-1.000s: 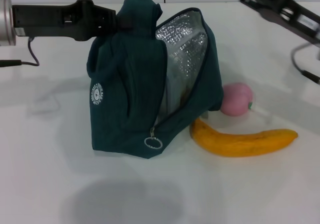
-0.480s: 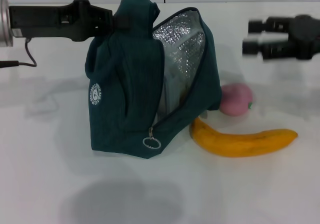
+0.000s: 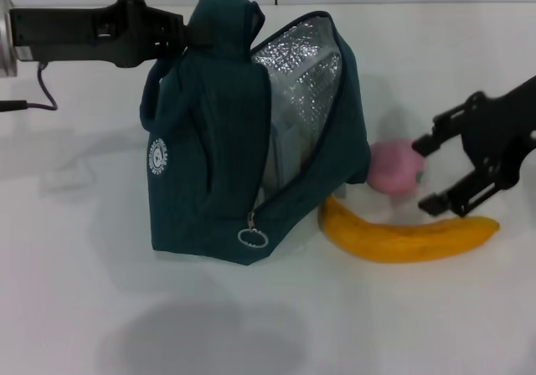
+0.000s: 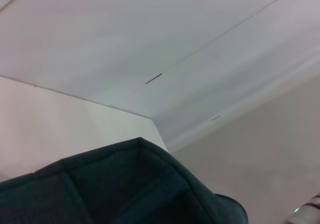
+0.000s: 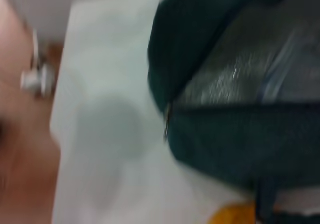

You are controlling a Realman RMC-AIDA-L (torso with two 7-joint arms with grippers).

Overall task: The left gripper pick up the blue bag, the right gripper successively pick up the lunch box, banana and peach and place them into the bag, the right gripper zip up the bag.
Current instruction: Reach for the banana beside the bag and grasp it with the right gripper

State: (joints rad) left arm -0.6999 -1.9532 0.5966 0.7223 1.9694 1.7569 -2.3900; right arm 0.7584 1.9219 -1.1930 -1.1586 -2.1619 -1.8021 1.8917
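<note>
From the head view, I see my left claw (image 3: 186, 36) clamped on the top of the blue bag (image 3: 226, 166), holding it upright on the white desk (image 3: 84, 308). My right claw (image 3: 429, 174), fingers apart, hangs by the peach (image 3: 394, 167), just above the banana (image 3: 406, 237). My left wrist view shows mostly white walls, with bag fabric (image 4: 125, 189) at the bottom. My right wrist view shows the bag's silver lining (image 5: 235, 84).

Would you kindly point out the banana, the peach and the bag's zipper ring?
banana (image 3: 402, 239), head view, middle of its curve.
peach (image 3: 392, 167), head view, pink front.
zipper ring (image 3: 252, 238), head view, ring's rim.
</note>
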